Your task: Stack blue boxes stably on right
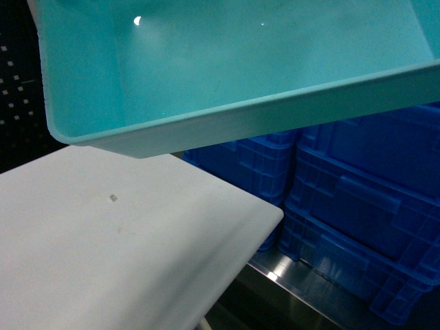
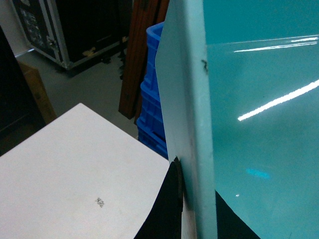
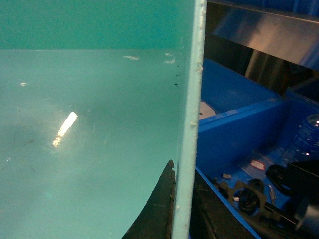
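Observation:
A smooth light-turquoise blue box (image 1: 227, 62) hangs in the air, tilted, and fills the top of the head view above the white table (image 1: 103, 240). My left gripper (image 2: 197, 191) is shut on the tub's left wall (image 2: 184, 99), one black finger (image 2: 167, 204) outside and one inside. My right gripper (image 3: 183, 199) is shut on the opposite wall (image 3: 192, 99), its inner finger (image 3: 159, 209) against the turquoise inside (image 3: 89, 124). Neither gripper shows in the head view.
Ribbed dark-blue crates (image 1: 357, 206) are stacked to the right, beyond the table's edge, on a metal ledge (image 1: 289, 282). Below the right gripper, royal-blue bins (image 3: 234, 124) hold cables and a bottle. Wooden boards (image 2: 139, 50) and a black flight case (image 2: 75, 30) stand beyond the table.

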Robot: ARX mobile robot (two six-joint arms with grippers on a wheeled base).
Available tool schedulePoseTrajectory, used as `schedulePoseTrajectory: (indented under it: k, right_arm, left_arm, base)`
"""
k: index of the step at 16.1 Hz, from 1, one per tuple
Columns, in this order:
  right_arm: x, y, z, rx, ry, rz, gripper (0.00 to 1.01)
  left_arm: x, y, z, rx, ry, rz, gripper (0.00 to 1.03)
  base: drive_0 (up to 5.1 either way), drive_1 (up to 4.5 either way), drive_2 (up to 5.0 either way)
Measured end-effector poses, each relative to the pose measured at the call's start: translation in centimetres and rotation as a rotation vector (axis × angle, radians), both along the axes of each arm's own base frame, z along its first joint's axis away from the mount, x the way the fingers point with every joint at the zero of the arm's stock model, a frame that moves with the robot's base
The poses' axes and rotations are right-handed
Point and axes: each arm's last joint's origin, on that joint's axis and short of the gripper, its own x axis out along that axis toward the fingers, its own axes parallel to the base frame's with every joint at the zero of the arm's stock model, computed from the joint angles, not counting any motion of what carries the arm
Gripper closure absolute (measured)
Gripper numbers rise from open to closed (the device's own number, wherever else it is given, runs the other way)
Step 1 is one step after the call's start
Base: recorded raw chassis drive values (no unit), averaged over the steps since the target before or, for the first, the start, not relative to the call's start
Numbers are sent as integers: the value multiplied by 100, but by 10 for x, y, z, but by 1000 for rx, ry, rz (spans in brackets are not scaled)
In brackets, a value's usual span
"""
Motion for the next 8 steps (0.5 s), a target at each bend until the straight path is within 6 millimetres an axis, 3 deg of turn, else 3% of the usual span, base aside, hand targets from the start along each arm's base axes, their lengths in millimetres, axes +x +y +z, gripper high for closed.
schedulePoseTrajectory:
  k: [8]
  right_arm:
    - [0,-1,0,0,5,-3,94]
  left_arm:
    - [-1,-2,0,1,-1,-3,101]
  base:
    - [-162,-162,-162]
